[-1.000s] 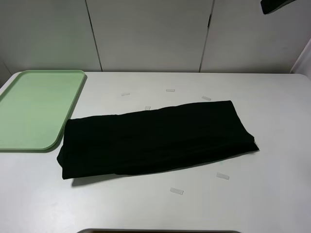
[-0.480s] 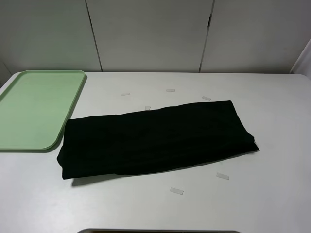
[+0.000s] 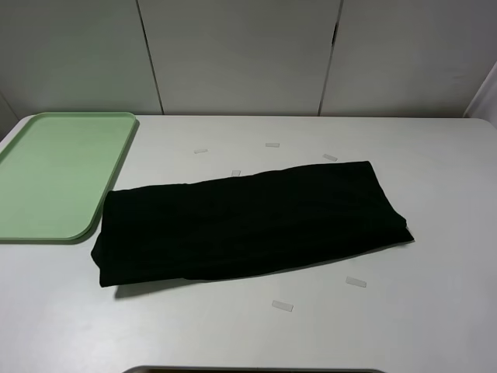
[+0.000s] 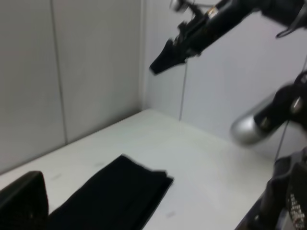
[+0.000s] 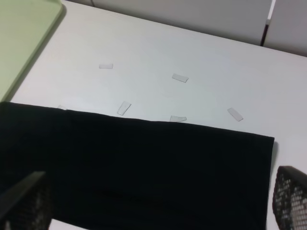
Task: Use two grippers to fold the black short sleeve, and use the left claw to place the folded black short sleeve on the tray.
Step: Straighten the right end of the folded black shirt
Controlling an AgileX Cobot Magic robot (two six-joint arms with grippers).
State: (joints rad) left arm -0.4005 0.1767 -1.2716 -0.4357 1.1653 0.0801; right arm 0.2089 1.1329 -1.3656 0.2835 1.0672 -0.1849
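Observation:
The black short sleeve (image 3: 245, 225) lies flat on the white table as a long folded strip, its left end close to the tray (image 3: 54, 175), a pale green tray at the table's left edge with nothing on it. Neither gripper shows in the exterior high view. In the left wrist view my left gripper (image 4: 153, 203) is open and held high, with the strip (image 4: 115, 196) below and beyond it. My right gripper (image 5: 158, 201) is open above the strip (image 5: 144, 167), its fingers wide apart and nothing between them. The right arm (image 4: 201, 28) hangs raised in the air.
Several small white tape strips (image 3: 282, 306) lie scattered on the table around the cloth. Grey wall panels (image 3: 241, 54) close off the far edge. A blurred silver and black robot part (image 4: 256, 124) stands at the side of the left wrist view.
A black tip of an arm at the top right corner of the exterior high view has moved out of sight. The cloth and the tray have not moved.

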